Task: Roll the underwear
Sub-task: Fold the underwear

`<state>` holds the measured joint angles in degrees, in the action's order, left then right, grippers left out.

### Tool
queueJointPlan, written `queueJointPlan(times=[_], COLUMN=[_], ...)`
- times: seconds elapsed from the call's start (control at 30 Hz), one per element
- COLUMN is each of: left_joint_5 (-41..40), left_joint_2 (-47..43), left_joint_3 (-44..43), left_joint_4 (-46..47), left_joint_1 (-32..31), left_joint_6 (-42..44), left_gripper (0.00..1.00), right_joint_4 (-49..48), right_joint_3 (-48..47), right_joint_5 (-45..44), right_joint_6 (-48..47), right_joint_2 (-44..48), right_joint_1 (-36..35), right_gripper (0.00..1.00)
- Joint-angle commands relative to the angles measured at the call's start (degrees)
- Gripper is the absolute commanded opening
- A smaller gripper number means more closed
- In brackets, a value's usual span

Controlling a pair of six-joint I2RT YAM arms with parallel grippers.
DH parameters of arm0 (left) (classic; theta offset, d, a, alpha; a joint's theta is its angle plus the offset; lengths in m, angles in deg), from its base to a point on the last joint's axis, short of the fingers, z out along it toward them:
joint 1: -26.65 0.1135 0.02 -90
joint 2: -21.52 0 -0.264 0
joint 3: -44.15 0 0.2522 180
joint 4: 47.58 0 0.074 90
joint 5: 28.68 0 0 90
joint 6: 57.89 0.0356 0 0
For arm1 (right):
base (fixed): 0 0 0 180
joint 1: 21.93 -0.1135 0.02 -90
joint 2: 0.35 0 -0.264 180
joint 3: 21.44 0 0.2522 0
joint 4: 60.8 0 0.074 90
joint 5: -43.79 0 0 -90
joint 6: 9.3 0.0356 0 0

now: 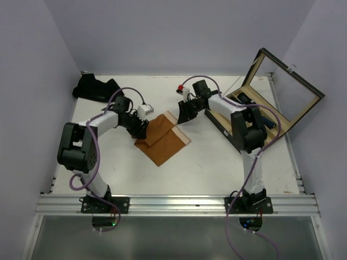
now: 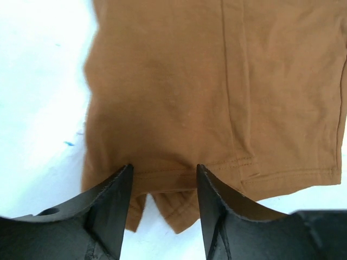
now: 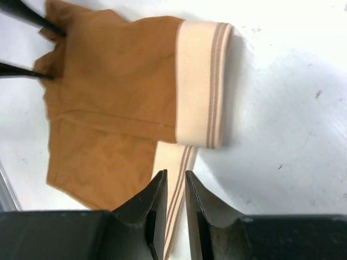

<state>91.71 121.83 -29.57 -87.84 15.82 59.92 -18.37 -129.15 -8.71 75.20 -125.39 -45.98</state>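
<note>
left end effector [image 2: 164, 169] released at hem of orange underwear [image 2: 217, 81] — right end effector [image 3: 175, 174] over waistband [image 3: 198, 81], grip unclear.

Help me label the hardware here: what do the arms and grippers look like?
The left arm and right arm have white links between bulky black joints. A purple cable loops along each. The left gripper and right gripper carry black wedge-shaped fingers; a small red part sits by the right wrist.
</note>
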Motion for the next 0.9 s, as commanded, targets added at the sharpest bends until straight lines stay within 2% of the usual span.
queueJointPlan(times=[0.0,0.07,0.1,0.13,0.17,0.2,0.23,0.27,0.33,0.47,0.63,0.87], left_joint_5=[1.5,1.3,1.0,0.5,-0.5,-2.9,-2.9,-5.0,-7.3,-8.4,-12.2,-15.8], left_joint_2=[-4.8,-7.0,-8.9,-9.4,-9.8,-10.3,-10.3,-9.6,-8.5,-3.1,2.5,9.4], left_joint_3=[-3.1,-3.6,-3.7,-3.8,-4.0,-4.0,-3.7,-3.8,-3.9,-6.4,-10.4,-15.8], left_joint_4=[3.2,3.6,4.1,4.0,4.0,4.9,5.5,6.1,8.3,10.2,12.6,14.6], left_joint_1=[1.5,1.2,0.9,0.4,-1.3,-3.7,-3.8,-6.4,-9.1,-14.0,-17.6,-19.7], left_joint_6=[-1.9,-1.4,-1.6,-1.4,-1.2,-1.4,-1.7,-2.0,-3.5,-5.7,-7.9,-8.4], left_gripper=[0.55,0.57,0.58,0.58,0.58,0.58,0.59,0.59,0.59,0.59,0.58,0.57], right_joint_4=[4.1,1.6,0.0,-3.5,-5.3,-8.2,-10.4,-13.3,-17.1,-15.4,-20.4,-22.2], right_joint_3=[-0.5,2.8,7.5,9.8,14.1,16.1,18.1,22.9,26.2,26.5,27.8,28.5], right_joint_5=[6.3,7.9,7.9,7.8,7.5,4.9,4.9,4.4,2.2,-4.7,-7.3,-7.8], right_joint_6=[-2.9,0.7,2.6,7.6,10.0,16.3,20.0,23.0,26.6,35.2,43.2,45.4], right_joint_2=[6.3,10.0,14.2,15.9,17.5,19.3,19.8,20.3,22.2,20.8,19.4,13.3], right_joint_1=[-1.3,-1.3,-1.3,-1.3,-1.5,-1.5,-1.5,-1.5,-1.4,-1.3,-1.3,-1.3], right_gripper=[0.24,0.24,0.24,0.24,0.23,0.21,0.2,0.2,0.19,0.13,0.07,0.0])
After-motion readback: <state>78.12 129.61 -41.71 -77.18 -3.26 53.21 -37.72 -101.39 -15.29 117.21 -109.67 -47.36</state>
